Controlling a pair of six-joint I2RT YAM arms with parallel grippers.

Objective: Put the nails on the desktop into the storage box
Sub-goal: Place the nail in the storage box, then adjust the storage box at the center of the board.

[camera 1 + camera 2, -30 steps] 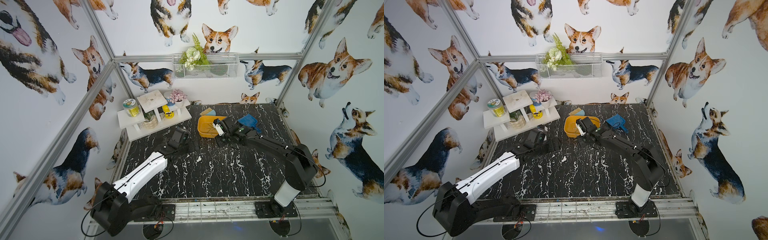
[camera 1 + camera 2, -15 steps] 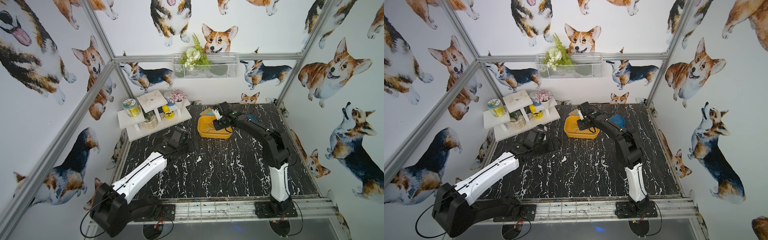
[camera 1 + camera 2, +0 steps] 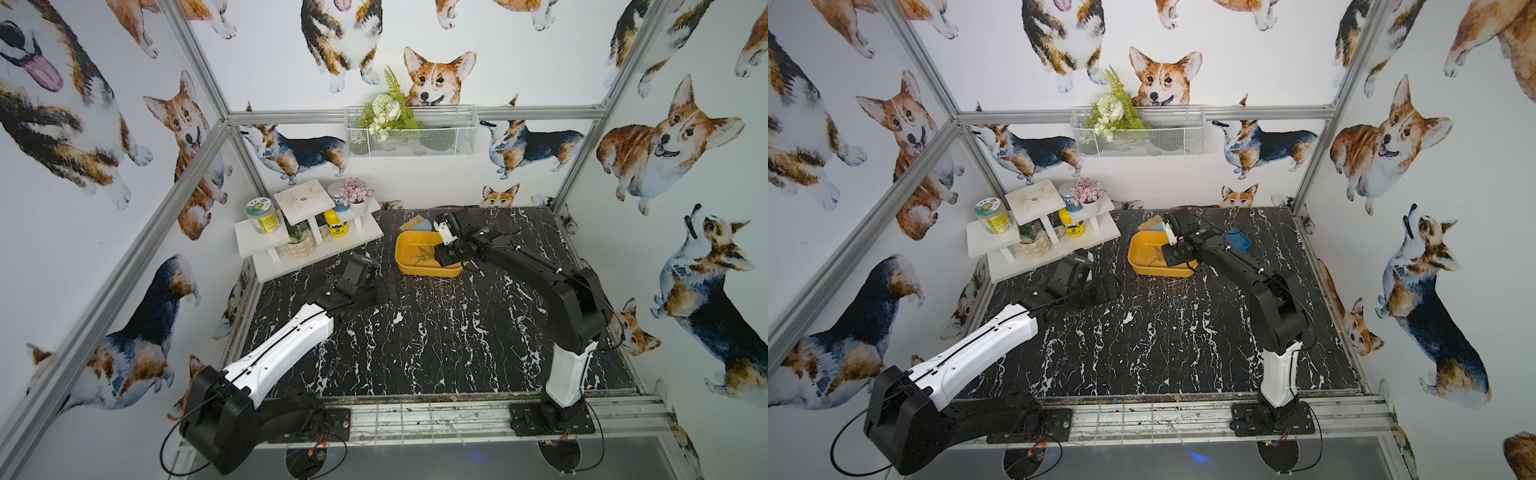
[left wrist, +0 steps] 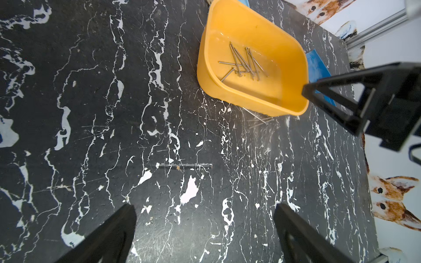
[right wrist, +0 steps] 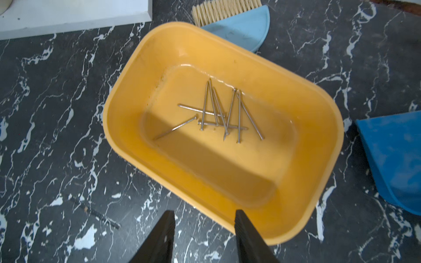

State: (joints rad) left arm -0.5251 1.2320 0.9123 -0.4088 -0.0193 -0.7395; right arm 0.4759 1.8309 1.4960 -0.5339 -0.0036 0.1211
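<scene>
Inside the yellow storage box point(image 5: 303, 113), toward the back of the bench point(image 5: 57, 113), the nails point(image 5: 218, 113) lie crossed in a loose heap. The right hand point(image 5: 204, 213) hovers over the box's rim, fingers apart and empty. A few stray nails point(image 4: 259, 120) lie on the bench just beside the box. The left hand point(image 4: 204, 206) hangs spread wide above the bench.

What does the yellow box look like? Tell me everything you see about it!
The storage box is a shallow yellow-orange tub that looks like smooth plastic, rectangular with rounded corners and a thick rim. It sits flat on the black marble desktop. Roughly ten thin grey nails lie crossed on its floor. A blue brush lies close behind it; touching is unclear.
</scene>
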